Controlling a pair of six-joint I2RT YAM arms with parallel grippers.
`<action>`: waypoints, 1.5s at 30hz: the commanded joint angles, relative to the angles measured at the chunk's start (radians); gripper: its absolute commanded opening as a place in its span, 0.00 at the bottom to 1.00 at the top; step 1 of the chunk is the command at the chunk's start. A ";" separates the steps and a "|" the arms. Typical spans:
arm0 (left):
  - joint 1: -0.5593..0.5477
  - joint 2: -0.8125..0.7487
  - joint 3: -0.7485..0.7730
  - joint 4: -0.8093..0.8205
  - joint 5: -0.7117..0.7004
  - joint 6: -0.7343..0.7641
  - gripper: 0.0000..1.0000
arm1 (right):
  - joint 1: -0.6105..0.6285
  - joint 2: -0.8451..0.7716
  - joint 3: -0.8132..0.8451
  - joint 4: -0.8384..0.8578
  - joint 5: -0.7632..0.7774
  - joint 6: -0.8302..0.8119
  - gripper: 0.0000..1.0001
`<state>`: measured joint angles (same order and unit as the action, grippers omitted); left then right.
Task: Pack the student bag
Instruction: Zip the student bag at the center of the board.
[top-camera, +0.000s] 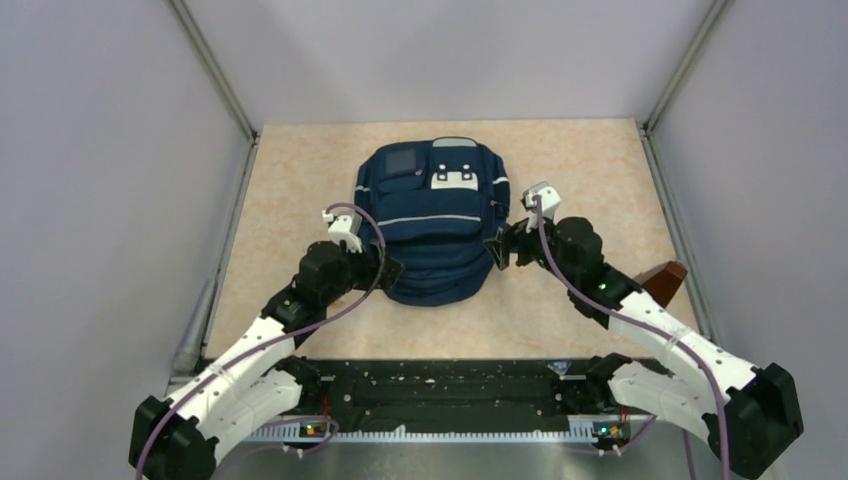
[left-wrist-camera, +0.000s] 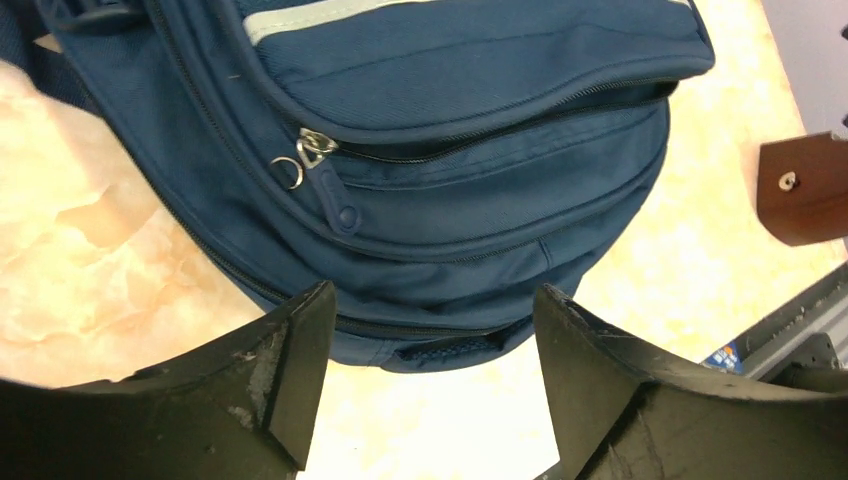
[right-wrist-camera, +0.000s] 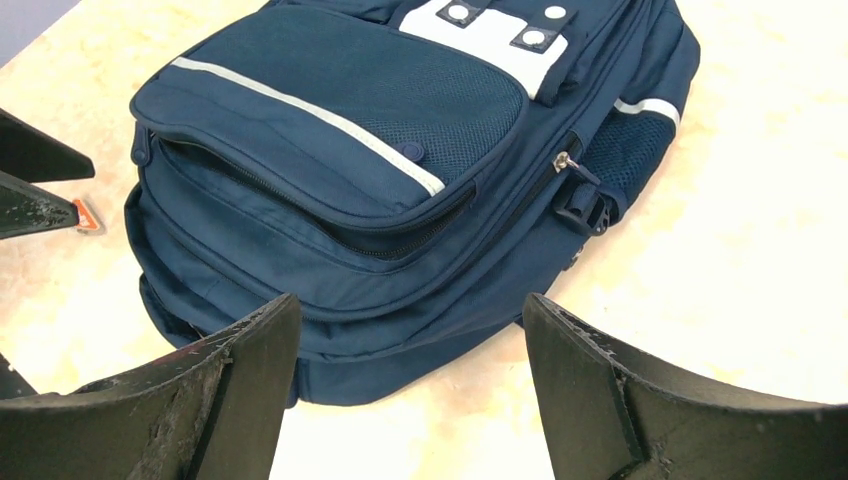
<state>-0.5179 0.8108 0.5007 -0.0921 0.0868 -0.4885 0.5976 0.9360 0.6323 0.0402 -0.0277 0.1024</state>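
The student bag (top-camera: 432, 225), a navy-blue backpack with thin pale stripes and white patches on its front pocket, lies flat, front up, mid-table. Its front pocket's zip looks open, and a silver zip pull (left-wrist-camera: 318, 150) rests on its side. My left gripper (top-camera: 390, 270) is open at the bag's near-left corner, nothing between its fingers (left-wrist-camera: 290, 370). My right gripper (top-camera: 497, 250) is open at the bag's near-right edge, also holding nothing. In the left wrist view the bag (left-wrist-camera: 470, 130) fills the top; in the right wrist view the bag (right-wrist-camera: 330, 150) lies just past the black fingertips (right-wrist-camera: 250, 370).
A brown leather-like object (top-camera: 665, 280) lies on the table to the right of the right arm, also seen as the brown object (left-wrist-camera: 800, 190). Grey walls with metal rails enclose the beige table (top-camera: 300, 180). A black rail (top-camera: 440, 385) runs along the near edge.
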 joint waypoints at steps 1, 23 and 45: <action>0.002 -0.016 -0.004 0.111 -0.094 -0.057 0.69 | -0.005 -0.032 -0.002 0.063 0.014 0.029 0.80; 0.054 0.183 0.068 0.152 -0.139 -0.002 0.41 | -0.005 -0.053 -0.014 0.071 0.015 0.036 0.79; 0.059 0.285 0.054 0.172 -0.109 -0.060 0.27 | -0.005 -0.066 -0.020 0.065 0.025 0.039 0.79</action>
<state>-0.4644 1.0790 0.5373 0.0444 -0.0158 -0.5304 0.5976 0.8967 0.6151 0.0669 -0.0120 0.1337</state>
